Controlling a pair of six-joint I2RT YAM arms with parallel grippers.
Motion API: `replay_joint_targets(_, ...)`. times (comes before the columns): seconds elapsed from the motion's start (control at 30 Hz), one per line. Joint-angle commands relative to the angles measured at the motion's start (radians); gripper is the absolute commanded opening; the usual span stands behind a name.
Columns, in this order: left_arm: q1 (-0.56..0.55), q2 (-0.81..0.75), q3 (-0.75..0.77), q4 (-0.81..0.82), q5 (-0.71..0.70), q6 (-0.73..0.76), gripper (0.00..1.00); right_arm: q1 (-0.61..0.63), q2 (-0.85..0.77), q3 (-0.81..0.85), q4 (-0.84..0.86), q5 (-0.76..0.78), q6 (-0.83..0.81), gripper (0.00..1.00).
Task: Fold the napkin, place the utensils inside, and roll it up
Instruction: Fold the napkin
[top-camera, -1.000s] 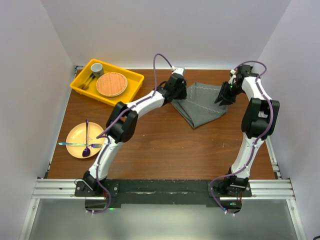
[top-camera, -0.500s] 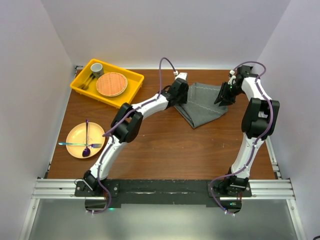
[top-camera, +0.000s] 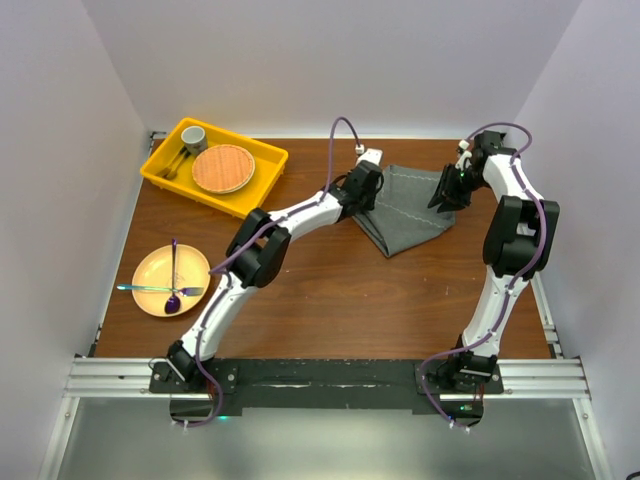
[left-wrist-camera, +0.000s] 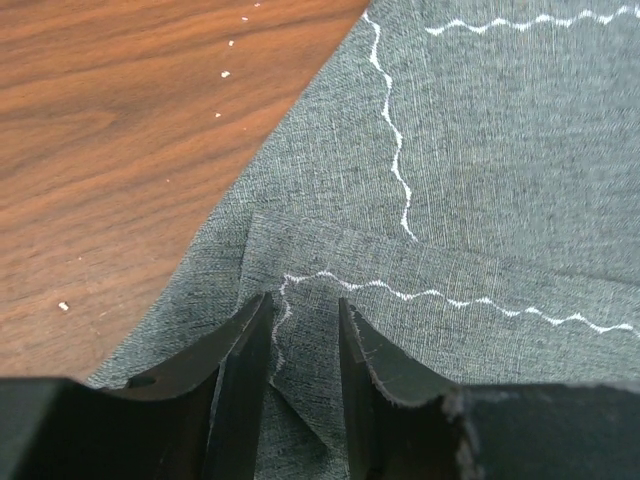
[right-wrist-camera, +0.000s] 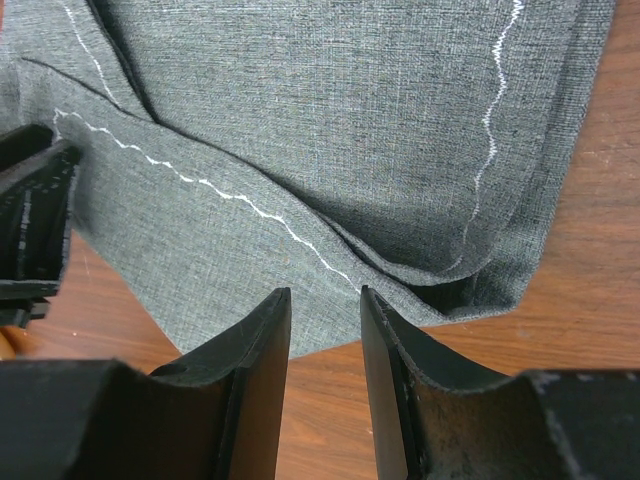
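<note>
The napkin (top-camera: 412, 212) lies at the far side of the worktop (top-camera: 330, 290), right of centre. It is folded over on itself into an uneven shape that narrows to a point toward the near edge. Its pale wavy stitching (left-wrist-camera: 395, 150) runs close to the hems, and several layers overlap along the folds.

The left gripper (left-wrist-camera: 305, 300) is at the napkin's left side. Its fingers stand a narrow gap apart, one on each side of a turned-over corner where two stitched lines meet. Cloth shows flat in the gap.

The right gripper (right-wrist-camera: 324, 290) is at the napkin's far right part. Its fingers are also parted, with the napkin's edge and bare wood showing between the tips; nothing is clamped there.

Well away on the near left sits a pale yellow plate (top-camera: 150, 262) carrying the utensils (top-camera: 173, 285): a purple spoon, and a blue-handled piece lying across it.

At the far left corner a yellow tray (top-camera: 158, 172) holds a small cup (top-camera: 193, 135), a round woven disc (top-camera: 223, 168) and some metal cutlery too small to tell apart.
</note>
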Motion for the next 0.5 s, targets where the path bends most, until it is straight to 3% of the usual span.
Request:
replay_joint_targets(0.0,-0.026,-0.066,0.036,-0.004,-0.068,0.077,0.38,0.005,-0.036,0.004,0.007,-0.042,-0.015,0.38)
replay_joint_targets(0.17,-0.026,-0.111,0.036,-0.013,-0.059,0.060,0.38,0.006,-0.028,0.002,0.017,-0.050,-0.010,0.38)
replay_joint_targets(0.47,0.000,-0.192,0.030,-0.030,0.036,-0.016,0.51,0.029,-0.011,0.000,0.043,-0.081,-0.004,0.38)
